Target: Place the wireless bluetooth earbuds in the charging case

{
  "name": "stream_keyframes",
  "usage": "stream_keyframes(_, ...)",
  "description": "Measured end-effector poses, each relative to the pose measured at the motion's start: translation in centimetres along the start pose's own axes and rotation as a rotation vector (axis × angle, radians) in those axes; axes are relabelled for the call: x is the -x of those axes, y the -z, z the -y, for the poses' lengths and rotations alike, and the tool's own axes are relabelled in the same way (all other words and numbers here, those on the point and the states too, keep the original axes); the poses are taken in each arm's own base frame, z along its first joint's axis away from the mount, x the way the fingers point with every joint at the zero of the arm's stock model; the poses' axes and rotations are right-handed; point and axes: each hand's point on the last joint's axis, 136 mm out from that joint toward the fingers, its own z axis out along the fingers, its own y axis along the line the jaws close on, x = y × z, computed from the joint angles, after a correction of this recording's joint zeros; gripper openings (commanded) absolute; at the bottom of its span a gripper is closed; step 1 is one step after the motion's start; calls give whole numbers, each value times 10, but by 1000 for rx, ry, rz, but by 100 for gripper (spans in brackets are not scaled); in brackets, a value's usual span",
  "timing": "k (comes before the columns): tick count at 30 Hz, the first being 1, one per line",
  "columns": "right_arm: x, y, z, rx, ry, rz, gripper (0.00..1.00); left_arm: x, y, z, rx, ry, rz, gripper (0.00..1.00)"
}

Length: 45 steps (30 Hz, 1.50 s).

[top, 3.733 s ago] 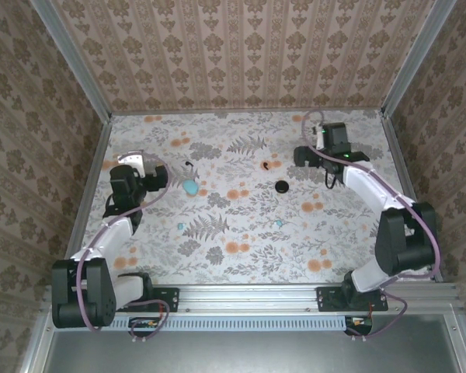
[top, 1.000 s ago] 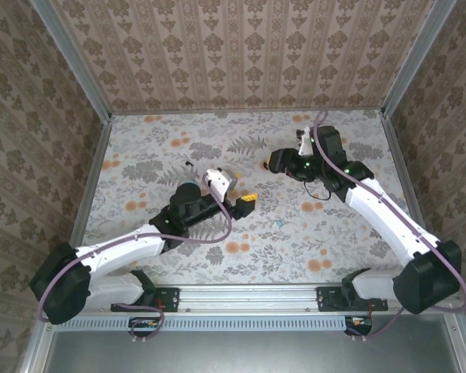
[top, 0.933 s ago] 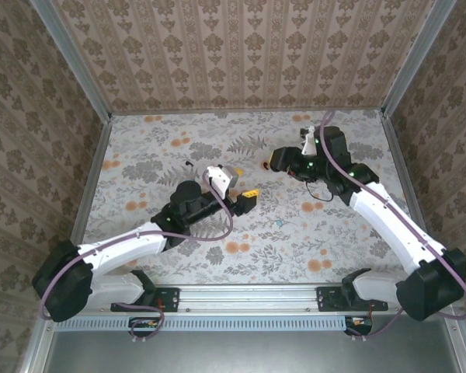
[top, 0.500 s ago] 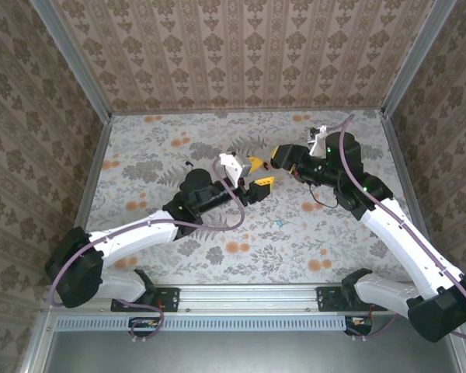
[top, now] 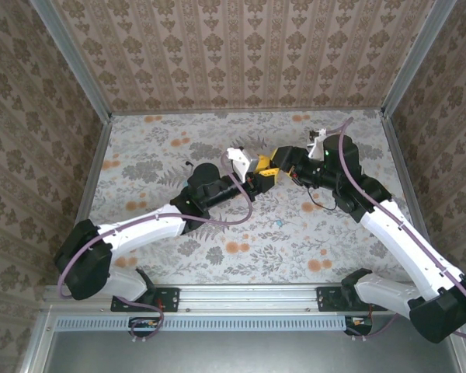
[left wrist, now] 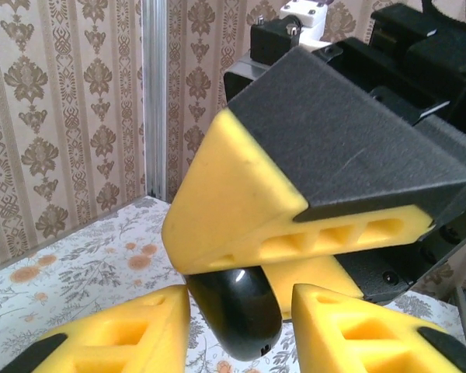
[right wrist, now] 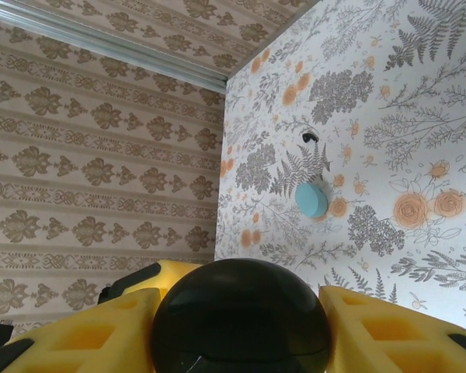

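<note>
The left gripper (left wrist: pixel 241 307) is nearest in its own wrist view. Its 2 yellow fingers stand part open on either side of a glossy black disc (left wrist: pixel 237 320), the charging case. 1 finger looks to be touching the disc's edge, and a slim gap shows at the other, so it has no hold on the disc. The right gripper (right wrist: pixel 241 311) comes in from above and is clamped on the disc with both pads against its rounded sides. The 2 grippers meet in mid-air over the middle of the table (right wrist: pixel 419 93), which reads as a handover. To do it well, the left should close evenly and low on the disc, clear of the right's pads, centring first so that the touching finger does not push the disc sideways. The right should let go only once both left pads are seated. The disc is smooth and domed and is likely to squirt out of a skewed pinch. Beyond them, a separate teal case (right wrist: pixel 311 200) lies shut on the table, well apart from both grippers. A small black item (right wrist: pixel 309 137) sits just past it, perhaps an earbud but too small to tell. Nothing is in the black case yet.
</note>
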Motion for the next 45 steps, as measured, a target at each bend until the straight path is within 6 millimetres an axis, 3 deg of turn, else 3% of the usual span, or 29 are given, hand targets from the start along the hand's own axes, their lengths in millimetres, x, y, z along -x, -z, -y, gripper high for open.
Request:
stream_keyframes(16,0,2,-2,-7,14,25,52,0,-4,-1,-1,45,9,36)
stream_keyframes(20,2,2,-1,-14,15,37,53,-2,-6,-3,0,78,8,25)
stream_keyframes(23,3,2,-1,-18,23,46,60,-1,-6,-4,-6,104,8,15)
stream_keyframes(28,1,6,-6,-3,96,40,73,4,-1,-19,12,154,22,11)
stream_keyframes(34,8,37,-30,67,256,103,79,11,32,-46,57,249,49,9)
stream_keyframes(38,17,60,-55,162,331,170,79,34,58,-47,40,283,99,7)
stream_keyframes(41,17,61,-70,236,364,164,78,55,72,-41,1,295,139,7)
stream_keyframes(45,12,43,-76,320,359,116,75,73,80,-28,-65,327,159,6)
